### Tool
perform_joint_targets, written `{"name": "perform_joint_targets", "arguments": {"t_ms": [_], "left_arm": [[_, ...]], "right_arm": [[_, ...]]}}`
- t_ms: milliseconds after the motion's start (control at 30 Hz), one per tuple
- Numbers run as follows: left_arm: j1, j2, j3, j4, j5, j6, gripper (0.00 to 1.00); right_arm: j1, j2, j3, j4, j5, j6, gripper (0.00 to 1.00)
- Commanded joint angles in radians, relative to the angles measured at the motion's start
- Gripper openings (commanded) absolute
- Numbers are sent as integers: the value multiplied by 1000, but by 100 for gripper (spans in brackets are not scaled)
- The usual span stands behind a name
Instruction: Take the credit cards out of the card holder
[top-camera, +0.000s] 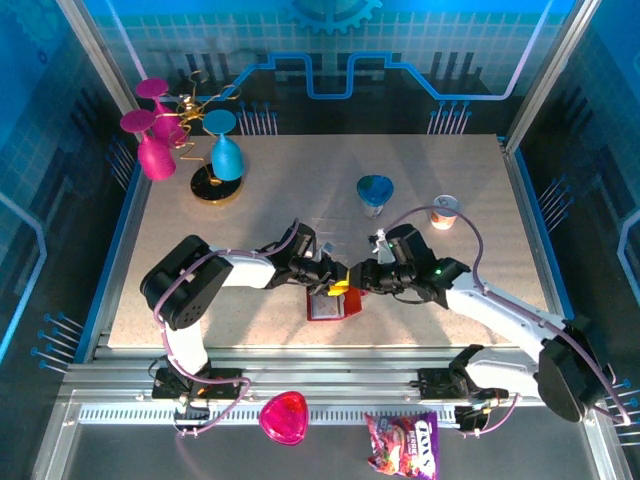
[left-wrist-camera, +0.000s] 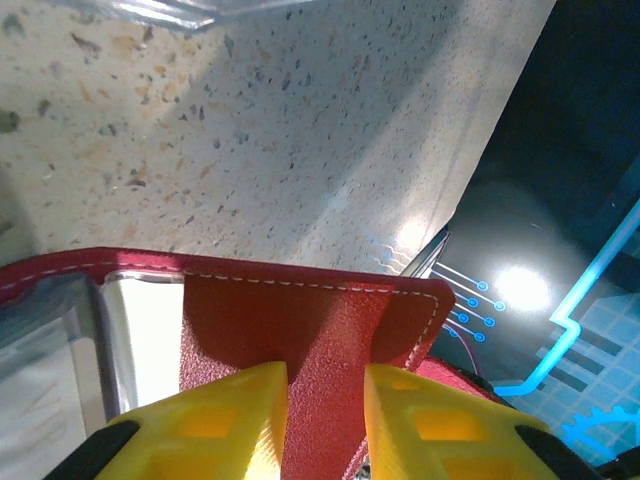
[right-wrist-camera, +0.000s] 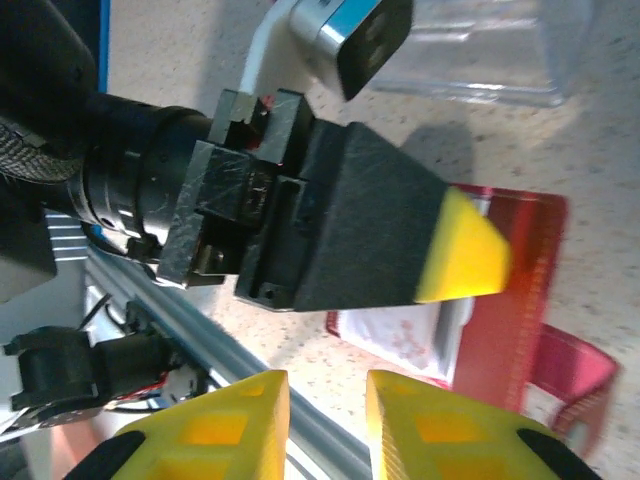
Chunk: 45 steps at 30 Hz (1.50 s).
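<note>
Holder location: card holder (top-camera: 322, 308) lies opened on the table (top-camera: 250, 220), centre, toward the near edge, between the two grippers.
Left gripper (left-wrist-camera: 325, 415): slightly open, empty, above the holder's red stitched flap (left-wrist-camera: 330, 320).
Right gripper (right-wrist-camera: 327, 420): fingers slightly parted, nothing between them, just beside the holder.
Progress: early. A pale card (right-wrist-camera: 395, 335) sits in the clear pocket; I judge no extraction done, all three cards left.
Orientation: pockets face up; the stitched edge runs crosswise to the left fingers. Long axis too small to tell in the top view.
</note>
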Motion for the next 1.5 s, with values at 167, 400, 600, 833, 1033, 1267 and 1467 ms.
{"name": "perform_joint_targets", "arguments": {"t_ms": [167,400,600,833,1033,1267,1467], "left_arm": [[-6,21,-18,12,-3,-21,26],[9,-18,-30,16,-9,-25,26],[22,-78,-20,-55,-14,10,26],[22,-197,14,-344,-105,159,26],[18,-245,1,-459,-141,216,26],[10,-236,-21,-480,-166,247,26],[10,-214,-29,-517,-199,284,26]], "right_arm": [[72,108,37,17,-88,-12,26],[93,162,-11,-13,-3,-20,21],[82,161,-19,-45,54,-22,21],[29,153,-16,-58,62,-23,21],[-3,185,25,-76,45,-56,21],[-15,248,69,-101,31,-91,20],[-21,283,73,-103,33,-108,20]]}}
